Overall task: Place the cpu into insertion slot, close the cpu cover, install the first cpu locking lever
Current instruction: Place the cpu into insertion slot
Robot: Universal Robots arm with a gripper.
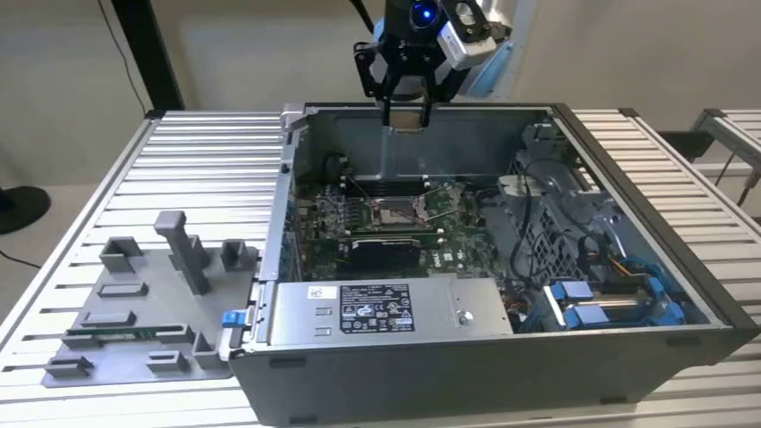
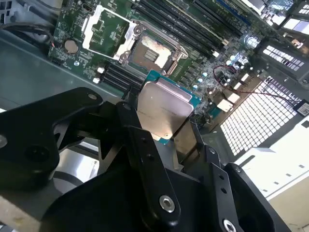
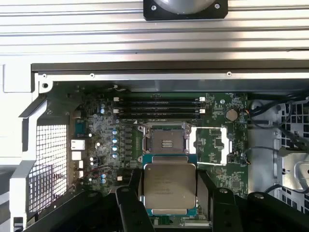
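My gripper (image 1: 407,114) hangs high over the motherboard in the open computer case (image 1: 298,178), shut on the cpu (image 1: 408,120). In both wrist views the cpu (image 3: 170,186) (image 2: 161,108) is a flat silvery square with a teal edge, pinched between the black fingers (image 3: 204,191). Below it on the green motherboard lies the insertion slot (image 3: 166,143) (image 2: 149,50) (image 1: 393,211), open and empty with a pale centre. The cpu cover (image 3: 210,142) (image 2: 106,31) is swung open and lies beside the slot.
Long black memory slots (image 3: 159,107) run along one side of the socket. A labelled power supply (image 1: 374,308) fills the case front; cables and blue drive parts (image 1: 594,303) crowd the exterior view's right. A grey fixture plate (image 1: 143,312) sits on the slatted table.
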